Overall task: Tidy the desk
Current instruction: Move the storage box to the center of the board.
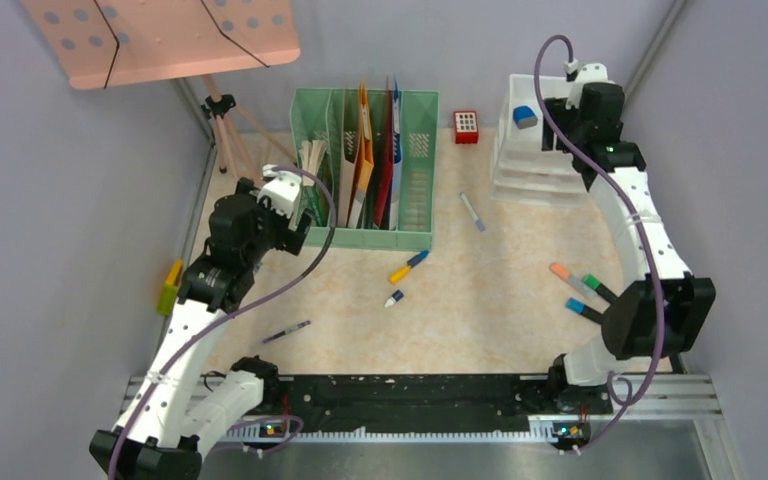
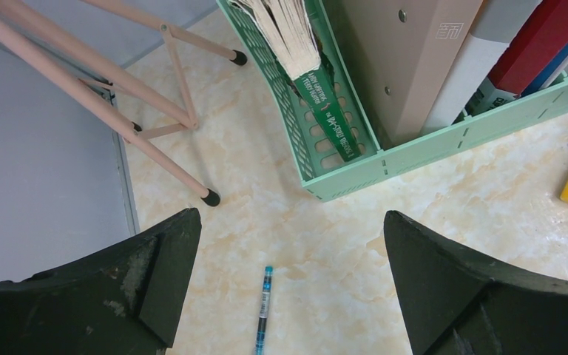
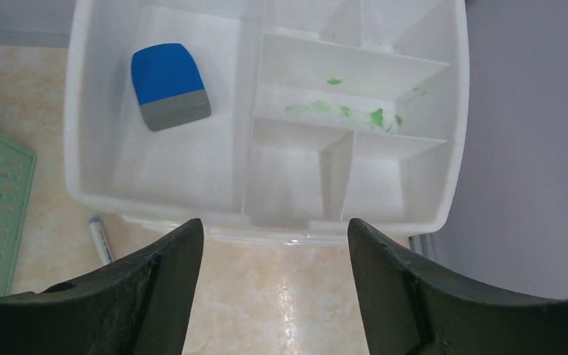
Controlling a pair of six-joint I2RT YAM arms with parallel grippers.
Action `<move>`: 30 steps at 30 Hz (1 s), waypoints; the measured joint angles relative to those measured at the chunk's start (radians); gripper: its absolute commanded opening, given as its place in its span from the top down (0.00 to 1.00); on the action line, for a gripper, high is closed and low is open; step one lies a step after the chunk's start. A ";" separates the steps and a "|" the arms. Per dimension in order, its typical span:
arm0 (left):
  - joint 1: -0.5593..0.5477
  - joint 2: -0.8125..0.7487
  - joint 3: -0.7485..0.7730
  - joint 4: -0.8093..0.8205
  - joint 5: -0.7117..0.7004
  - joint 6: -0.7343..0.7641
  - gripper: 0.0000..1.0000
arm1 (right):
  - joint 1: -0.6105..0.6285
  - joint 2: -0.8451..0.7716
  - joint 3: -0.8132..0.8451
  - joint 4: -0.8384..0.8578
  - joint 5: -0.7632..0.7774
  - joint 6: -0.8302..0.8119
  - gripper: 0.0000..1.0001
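Note:
The desk [image 1: 480, 300] is a beige marbled top with pens scattered on it. My left gripper [image 1: 298, 228] hangs open by the front left corner of a green file organizer [image 1: 365, 170]. In the left wrist view its jaws [image 2: 290, 214] stand wide over bare desk [image 2: 325, 244], a teal pen [image 2: 265, 310] below them. My right gripper [image 1: 558, 140] is open at the front of a white compartment tray [image 1: 530, 165]. Nothing is between its fingers [image 3: 274, 222]. A blue and grey eraser [image 3: 170, 86] lies in the tray [image 3: 266, 214].
Loose on the desk: a white marker [image 1: 472, 211], a yellow-blue marker [image 1: 408, 266], a small white-blue piece [image 1: 394, 298], a dark pen [image 1: 287, 332], orange [image 1: 570, 278], green [image 1: 598, 288] and blue [image 1: 582, 309] markers. A red block [image 1: 466, 126] stands at the back. A pink stand's legs [image 2: 118, 96] are at left.

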 measured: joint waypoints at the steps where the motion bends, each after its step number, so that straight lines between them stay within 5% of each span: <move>1: 0.000 0.000 0.000 0.000 0.002 0.000 0.01 | -0.008 0.019 0.013 0.002 0.003 0.007 0.36; 13: 0.000 0.007 0.000 0.000 0.016 0.000 0.01 | -0.119 0.124 0.038 0.027 0.001 0.047 0.50; 30: 0.000 0.022 0.000 0.000 0.031 0.001 0.01 | -0.126 0.299 0.157 0.037 -0.039 0.066 0.76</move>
